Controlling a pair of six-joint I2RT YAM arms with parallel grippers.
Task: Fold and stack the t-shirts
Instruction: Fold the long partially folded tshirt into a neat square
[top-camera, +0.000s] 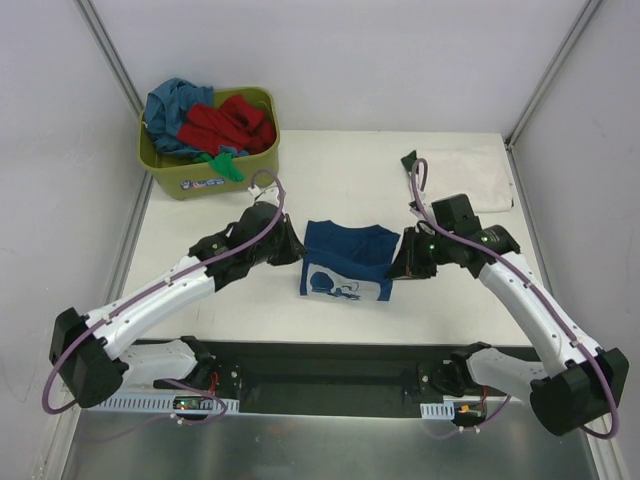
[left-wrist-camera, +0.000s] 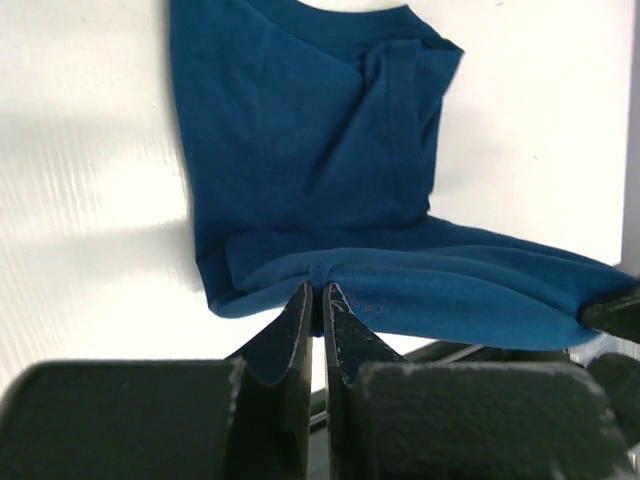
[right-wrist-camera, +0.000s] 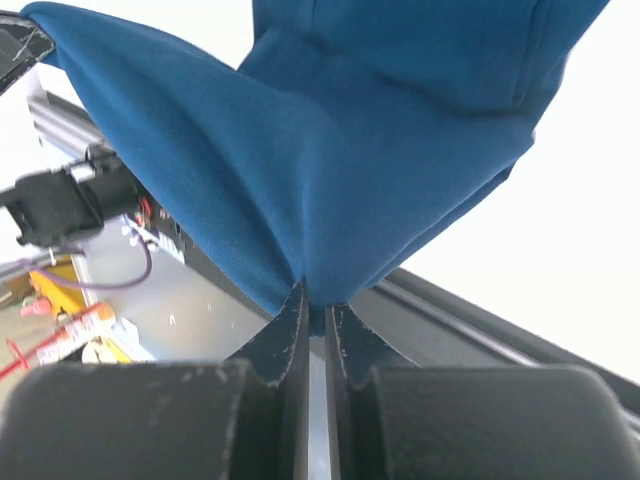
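**Navy tee pinched at both ends, mid-table**

From above: navy t-shirt (top-camera: 345, 262) partly folded on the middle of the table (top-camera: 350, 165), white cartoon print across most of its near side. Flanked by the left gripper (top-camera: 292, 243) at its left edge and the right gripper (top-camera: 400, 258) at its right edge. From this height, no telling how far either pincer stands open, nor whether the near hem is off the surface.

Only from above:
- Olive tub (top-camera: 262, 103) at the far-left corner, heaped with a red tee (top-camera: 225, 125), a teal tee (top-camera: 168, 100) and a green tee (top-camera: 226, 166).
- Folded white tee (top-camera: 470, 175) at the far right, with a dark cloth (top-camera: 408, 160) poking out at its left end.

From the left wrist: fingers (left-wrist-camera: 290, 335) drawn almost together, barely a slit between the tips, nipping a fold of the near hem. Far part of the shirt flat on the white surface. Near edge raised and stretched off to the right, ending at a dark fingertip at the frame's edge. No print visible here.

From the right wrist: fingers (right-wrist-camera: 285, 340) likewise nearly closed, clamped on a gathered corner of blue cloth. Fabric lifted clear, fanning up and leftward from the pinch. Underneath, the table's front rail and cabling, unseen in the other wrist view.
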